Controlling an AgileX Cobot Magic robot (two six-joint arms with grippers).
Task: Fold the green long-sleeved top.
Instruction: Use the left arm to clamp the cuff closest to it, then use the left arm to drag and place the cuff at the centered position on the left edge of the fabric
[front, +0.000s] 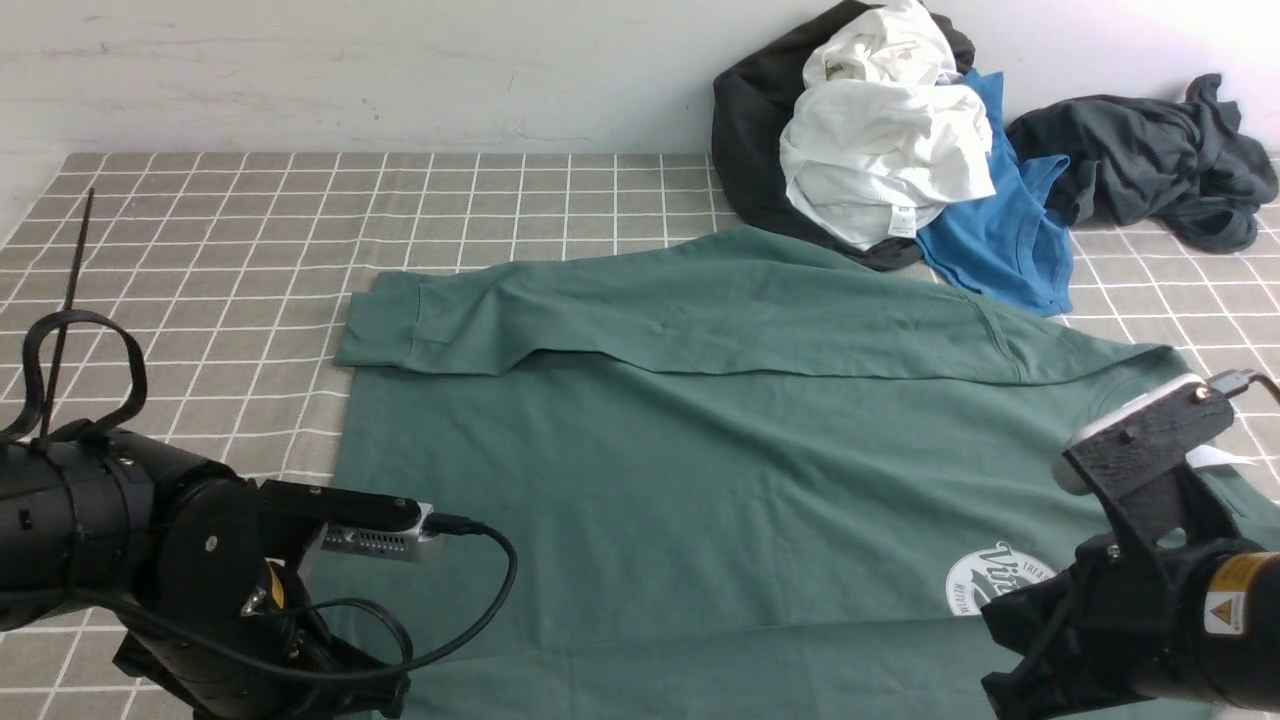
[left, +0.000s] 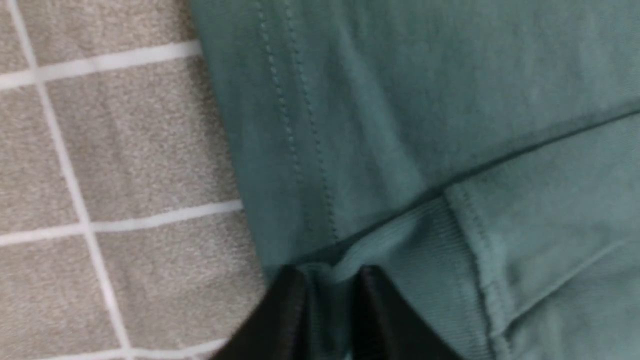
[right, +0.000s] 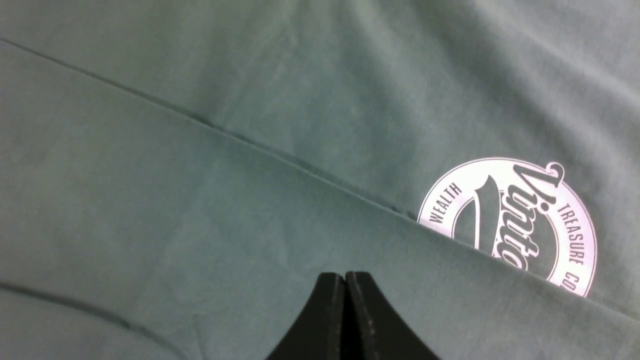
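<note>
Our left pincer (left: 330, 272) pinches the cuff (left: 420, 270) of the green long-sleeved top (front: 700, 450). Our right pincer (right: 345, 276) is pressed together near its logo (right: 510, 220).

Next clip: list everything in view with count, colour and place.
green long-sleeved top: 1, dark green, spread mid-table, far sleeve folded across
white clothing: count unclear, white, atop the far pile
black garment: 1, black, under the white clothing
blue shirt: 1, bright blue, right side of pile
dark grey garment: 1, dark grey, far right
checked cloth: 1, beige, covering the table
left gripper: 1, black, closed on the top's ribbed left edge
right gripper: 1, black, shut, over the top's near right
</note>
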